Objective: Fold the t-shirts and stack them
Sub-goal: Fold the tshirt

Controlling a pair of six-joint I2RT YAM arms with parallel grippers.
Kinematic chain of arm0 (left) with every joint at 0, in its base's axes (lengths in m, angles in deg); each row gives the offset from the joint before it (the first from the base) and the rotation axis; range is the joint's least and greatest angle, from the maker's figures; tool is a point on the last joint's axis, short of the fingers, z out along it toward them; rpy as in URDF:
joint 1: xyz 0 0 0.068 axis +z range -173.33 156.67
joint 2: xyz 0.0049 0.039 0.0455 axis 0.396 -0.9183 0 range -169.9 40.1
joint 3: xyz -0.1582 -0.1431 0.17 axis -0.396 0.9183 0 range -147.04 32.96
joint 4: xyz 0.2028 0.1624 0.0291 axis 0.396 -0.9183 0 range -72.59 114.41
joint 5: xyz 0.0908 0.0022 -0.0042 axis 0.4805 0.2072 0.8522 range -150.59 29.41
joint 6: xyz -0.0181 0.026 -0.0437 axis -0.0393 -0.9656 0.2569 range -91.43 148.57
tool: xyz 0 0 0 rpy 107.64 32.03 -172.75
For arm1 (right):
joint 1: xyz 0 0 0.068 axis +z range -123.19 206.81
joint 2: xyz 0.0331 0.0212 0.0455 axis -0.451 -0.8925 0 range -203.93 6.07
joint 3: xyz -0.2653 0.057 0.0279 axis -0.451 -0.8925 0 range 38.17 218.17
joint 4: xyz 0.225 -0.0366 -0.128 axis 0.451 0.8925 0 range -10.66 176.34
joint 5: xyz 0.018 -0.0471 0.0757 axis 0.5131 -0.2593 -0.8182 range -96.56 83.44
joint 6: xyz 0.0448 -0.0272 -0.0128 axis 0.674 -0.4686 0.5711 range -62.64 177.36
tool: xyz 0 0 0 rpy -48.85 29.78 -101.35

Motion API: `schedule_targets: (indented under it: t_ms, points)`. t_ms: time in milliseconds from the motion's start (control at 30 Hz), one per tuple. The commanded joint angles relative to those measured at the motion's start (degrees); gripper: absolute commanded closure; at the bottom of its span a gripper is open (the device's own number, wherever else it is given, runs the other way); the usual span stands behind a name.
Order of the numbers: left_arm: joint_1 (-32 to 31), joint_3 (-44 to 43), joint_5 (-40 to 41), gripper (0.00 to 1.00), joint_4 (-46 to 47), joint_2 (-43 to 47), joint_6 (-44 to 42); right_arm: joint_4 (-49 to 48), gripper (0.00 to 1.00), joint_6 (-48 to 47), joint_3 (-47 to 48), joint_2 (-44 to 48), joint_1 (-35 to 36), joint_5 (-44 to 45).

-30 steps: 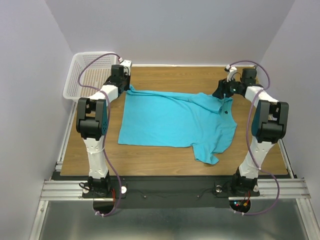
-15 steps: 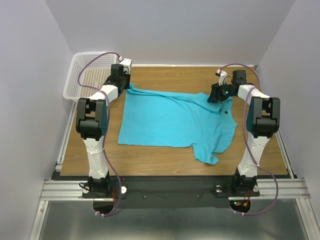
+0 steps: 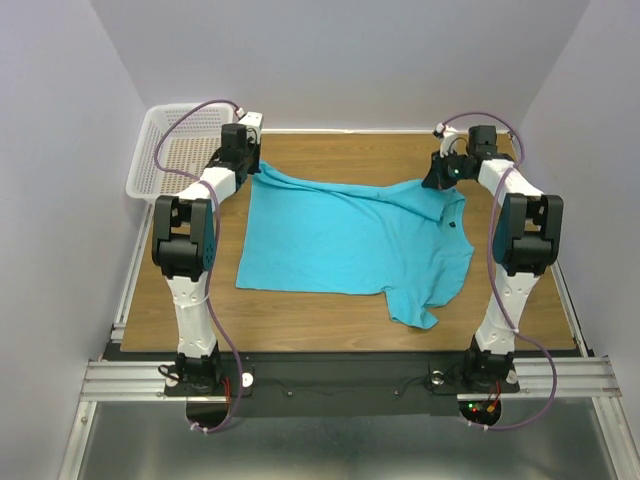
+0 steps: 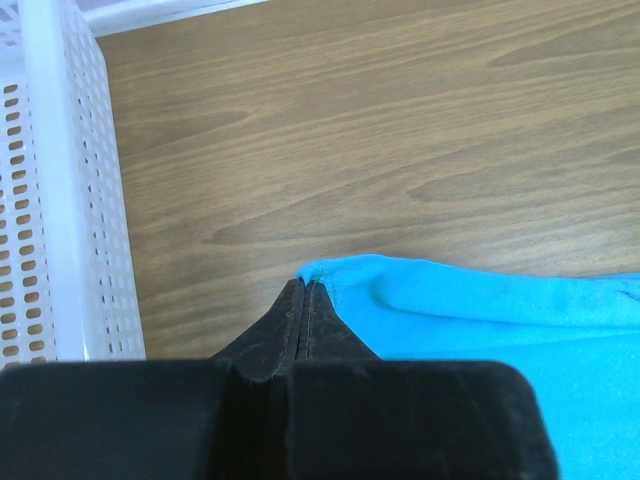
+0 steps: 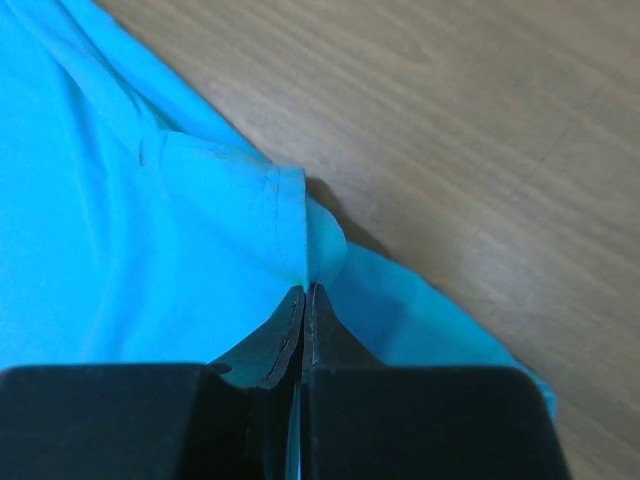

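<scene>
- The turquoise t-shirt [image 3: 345,240] lies spread out on the wooden table [image 3: 340,150] between the two arms. Its body is mostly flat and its neck end points toward the right arm.
- The left hand [image 4: 303,286] is down at the shirt's far-left corner. The wrist view shows it plainly: the black fingers [image 4: 285,325] are pressed together, with the tip of the cloth corner pinched right at their ends.
- From above, that corner is drawn out to a point toward the left hand, and a soft ridge runs from it along the far edge.
- Over to the right hand [image 5: 303,292], which is at the shirt's far-right end, up by the shoulder. Its fingers [image 5: 335,345] are closed tight too, clamped on a bunched fold, and a stitched hem shows just above the tips.
- The cloth gathers around that grip, and creases run from it toward the middle of the shirt.
- A small dark mark [image 3: 452,228] sits on the shirt on the near side of the right hand, close to the right arm.
- One sleeve [image 3: 415,305] sticks out toward the near edge of the table, a little rumpled, and neither hand is on it.
- The near-left corner of the shirt lies flat on the wood, well apart from both hands.
- The white mesh basket [image 3: 170,150] sits at the table's far-left corner. In the left wrist view its perforated wall is just beside the fingers and apart from the shirt.
</scene>
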Motion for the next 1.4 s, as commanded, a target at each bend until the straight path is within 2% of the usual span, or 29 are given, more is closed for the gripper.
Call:
schedule_targets:
  t_ms: [0, 367, 767, 1167, 1367]
  points:
    - [-0.07, -3.58, 0.64, 1.00, 2.31, 1.97, -0.82, -0.56, 0.99, 0.35, 4.50, 3.39, 0.45, 1.52]
    - [0.10, -8.32, 1.51, 1.00, 2.93, -0.93, 1.02, -1.09, 0.99, -0.61, 8.02, 7.35, 0.36, 7.67]
    - [0.10, -11.49, 1.08, 1.00, 2.58, -4.44, 2.43, -1.88, 0.99, -0.79, 11.89, 6.82, 0.36, 3.72]
    - [0.19, -10.52, 1.95, 1.00, 2.40, -4.18, 1.73, -1.88, 0.99, -6.06, 11.71, 5.86, 0.36, 0.20]
    - [0.19, -11.05, 1.95, 1.00, 2.40, -4.10, 1.73, -1.79, 1.00, -7.20, 19.17, 0.94, 0.54, 3.27]
